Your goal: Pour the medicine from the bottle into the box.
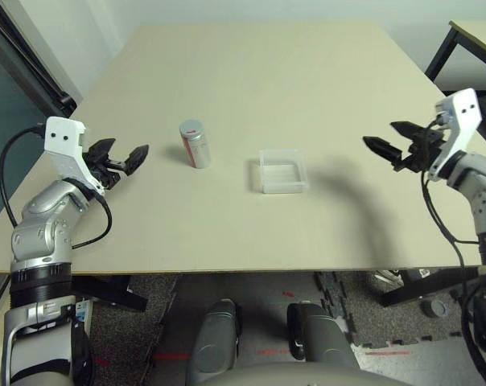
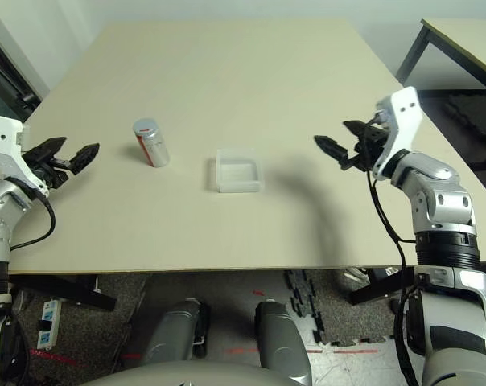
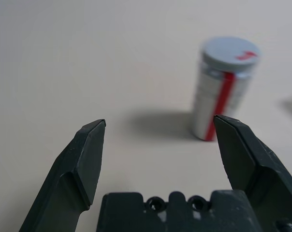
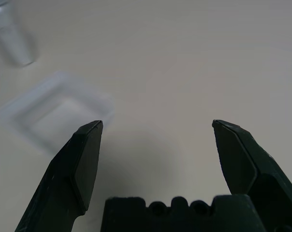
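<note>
While both sets of fingers stand spread, bottle and box wait between

Upright on the worktop (image 1: 227,233), the capped bottle (image 1: 196,145) stands near the left fingers (image 1: 125,154), apart from their tips. The clear box (image 1: 283,178) lies between the bottle and the right fingers (image 1: 385,138), seemingly empty, though its inside is hard to read.

A robotics lab or similar test room, as indicated by a humanoid's jointed silver arms (image 2: 440,197) reaching over a plain work table (image 1: 227,72), with a white power strip (image 2: 49,324) lying on grey floor matting (image 2: 90,301) beneath.
</note>
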